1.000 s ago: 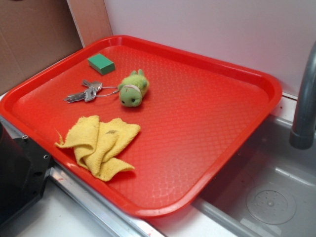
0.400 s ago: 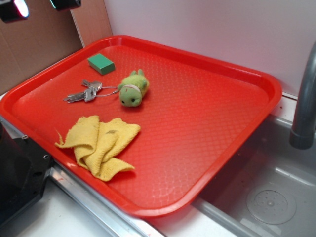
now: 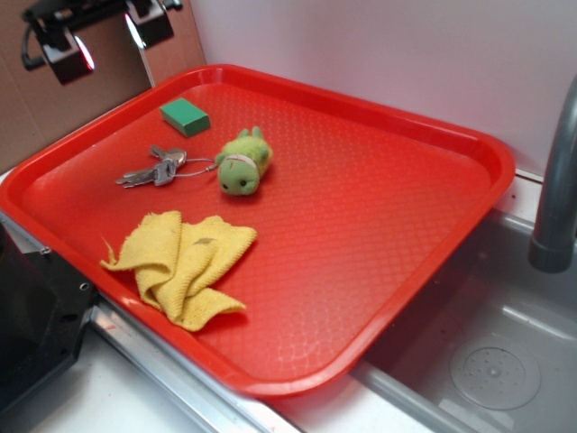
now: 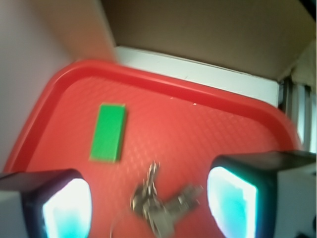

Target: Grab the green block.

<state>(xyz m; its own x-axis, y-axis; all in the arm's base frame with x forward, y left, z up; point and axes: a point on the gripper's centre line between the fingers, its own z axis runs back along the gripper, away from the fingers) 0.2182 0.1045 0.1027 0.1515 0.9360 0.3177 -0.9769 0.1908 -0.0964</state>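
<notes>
Descending into view from above since a second ago, gripper (image 3: 106,42) hangs empty with jaws spread wide, well above the red tray (image 3: 433,162); green block (image 4: 108,132) lies untouched ahead and left, beyond the keys (image 4: 158,203), so approach is judged under way.

Red tray (image 3: 433,135): green block (image 3: 185,115); keys (image 3: 153,169); plush toy (image 3: 242,162); yellow cloth (image 3: 180,262)

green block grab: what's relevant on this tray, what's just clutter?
Relevant:
- green block, far left corner of the red tray, untouched
- end effector, open, above the tray's far left edge

Clutter:
- keys
- green plush toy
- yellow cloth
</notes>
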